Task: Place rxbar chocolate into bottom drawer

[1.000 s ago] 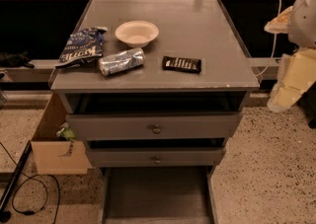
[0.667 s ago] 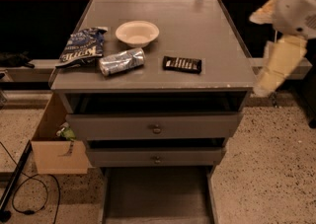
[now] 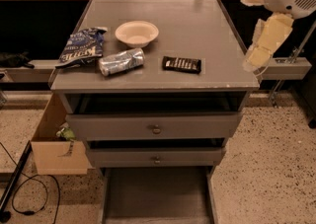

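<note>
Over the last second the gripper (image 3: 257,53) has swung in from the far right and now hangs at the right edge of the cabinet top (image 3: 197,18), above it and holding nothing; it is wide open. The rxbar chocolate (image 3: 182,64) has not moved; it lies flat near the front edge, left of the gripper and apart from it, so you are judged to be at the reach, with the grasp not yet made. The bottom drawer (image 3: 158,193) stands pulled out and bare, ready to receive. On the top you also have a crushed can (image 3: 121,62), a chip bag (image 3: 81,48) and a bowl (image 3: 137,33); a cardboard box (image 3: 54,149) sits on the speckled floor (image 3: 266,168) at the left.
</note>
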You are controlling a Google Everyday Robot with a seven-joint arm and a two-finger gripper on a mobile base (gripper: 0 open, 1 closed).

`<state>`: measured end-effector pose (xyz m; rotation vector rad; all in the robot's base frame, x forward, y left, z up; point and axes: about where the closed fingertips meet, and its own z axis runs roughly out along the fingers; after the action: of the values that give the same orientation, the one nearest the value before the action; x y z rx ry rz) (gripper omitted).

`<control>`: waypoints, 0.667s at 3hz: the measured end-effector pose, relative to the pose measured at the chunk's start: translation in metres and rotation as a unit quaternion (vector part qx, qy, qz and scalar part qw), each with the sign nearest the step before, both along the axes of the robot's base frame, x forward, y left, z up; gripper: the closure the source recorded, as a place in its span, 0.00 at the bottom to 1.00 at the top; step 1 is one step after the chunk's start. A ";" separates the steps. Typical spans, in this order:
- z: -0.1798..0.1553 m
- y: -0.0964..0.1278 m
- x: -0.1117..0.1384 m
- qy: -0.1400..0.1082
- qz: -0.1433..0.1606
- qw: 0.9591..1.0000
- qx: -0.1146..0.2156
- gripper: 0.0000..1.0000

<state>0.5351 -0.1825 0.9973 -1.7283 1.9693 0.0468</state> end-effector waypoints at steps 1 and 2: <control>-0.005 0.020 0.014 -0.011 0.004 1.000 -0.001 0.00; -0.029 0.046 0.048 -0.008 0.001 1.000 -0.002 0.00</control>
<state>0.5836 -0.1366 0.9683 -1.7288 1.9572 0.0293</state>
